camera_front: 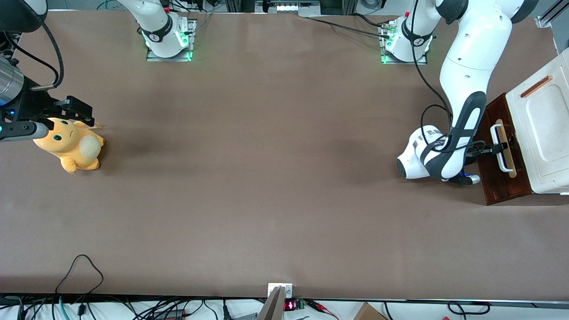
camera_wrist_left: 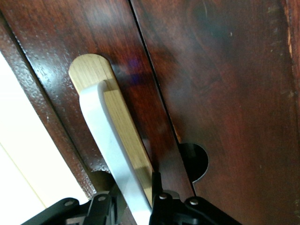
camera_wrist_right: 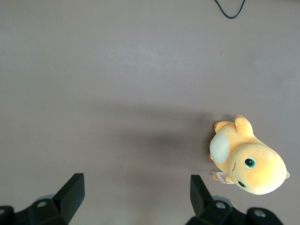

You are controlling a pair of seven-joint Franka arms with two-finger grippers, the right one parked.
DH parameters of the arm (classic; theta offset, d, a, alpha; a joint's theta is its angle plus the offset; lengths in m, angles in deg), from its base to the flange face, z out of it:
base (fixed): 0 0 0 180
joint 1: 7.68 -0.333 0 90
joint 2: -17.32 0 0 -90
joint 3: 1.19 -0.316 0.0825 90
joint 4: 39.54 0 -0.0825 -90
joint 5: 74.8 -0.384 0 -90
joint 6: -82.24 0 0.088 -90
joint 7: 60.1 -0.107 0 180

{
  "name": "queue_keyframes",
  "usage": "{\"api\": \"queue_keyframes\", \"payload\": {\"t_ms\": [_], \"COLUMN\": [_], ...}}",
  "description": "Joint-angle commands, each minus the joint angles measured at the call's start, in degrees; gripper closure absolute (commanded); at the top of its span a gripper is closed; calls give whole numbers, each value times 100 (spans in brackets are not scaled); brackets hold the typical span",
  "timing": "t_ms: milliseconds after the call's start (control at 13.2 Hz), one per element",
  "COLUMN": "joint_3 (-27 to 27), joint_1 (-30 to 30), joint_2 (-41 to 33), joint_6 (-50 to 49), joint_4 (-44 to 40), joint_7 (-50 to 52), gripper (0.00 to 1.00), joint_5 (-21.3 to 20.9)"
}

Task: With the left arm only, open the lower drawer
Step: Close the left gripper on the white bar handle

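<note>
The lower drawer (camera_front: 500,186) shows a dark reddish-brown front at the working arm's end of the table. Its white loop handle (camera_front: 494,133) sits on a pale wood strip (camera_front: 508,155). The left arm (camera_front: 466,66) reaches down in front of the drawer, and its slim black gripper (camera_front: 500,148) is at the middle of the handle. In the left wrist view the gripper (camera_wrist_left: 135,187) is shut on the white handle (camera_wrist_left: 101,122), with one black finger (camera_wrist_left: 156,187) against the pale strip (camera_wrist_left: 119,108). Dark drawer wood (camera_wrist_left: 84,37) fills that view.
A white cabinet panel (camera_front: 544,133) with a small orange-brown bar (camera_front: 535,86) lies above the drawer front. An orange plush toy (camera_front: 71,144) lies toward the parked arm's end of the table. A black cable (camera_front: 80,266) loops near the table edge nearest the front camera.
</note>
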Motion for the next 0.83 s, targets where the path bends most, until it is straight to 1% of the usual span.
{"api": "queue_keyframes", "payload": {"t_ms": [0, 759], "joint_3": [44, 44], "joint_1": [-50, 47], "joint_2": [-9, -36], "joint_6": [81, 81], "joint_4": [22, 22], "joint_7": [54, 98], "gripper": [74, 75], "joint_5": [-76, -50]}}
